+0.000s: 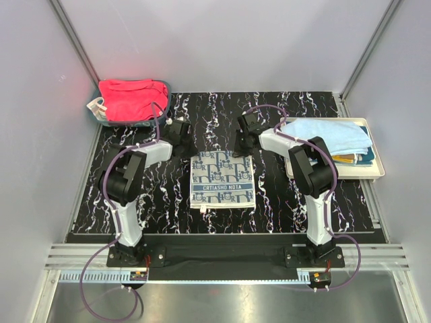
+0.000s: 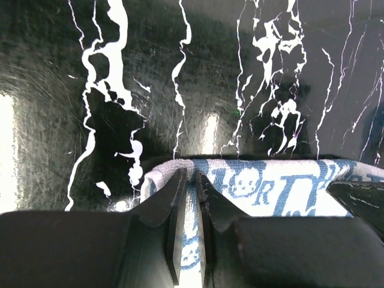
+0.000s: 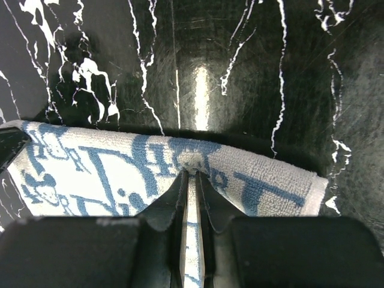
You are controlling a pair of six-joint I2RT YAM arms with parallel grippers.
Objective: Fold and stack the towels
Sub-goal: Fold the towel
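The white towel with blue print [image 1: 222, 180] lies flat in the middle of the black marbled surface [image 1: 283, 202], just beyond the arm bases. At its far edge, the left tool [image 2: 191, 175] pinches the hem near the left corner. The right tool [image 3: 190, 175] pinches it near the right corner. Farther right, a light blue towel [image 1: 330, 133] tops a stack in the cream tray [image 1: 375, 169]. At the far left corner, a red-pink towel [image 1: 131, 99] fills the teal bin [image 1: 138, 124].

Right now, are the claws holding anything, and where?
The printed towel, by its far edge: left gripper near the left corner, right gripper toward the right corner.
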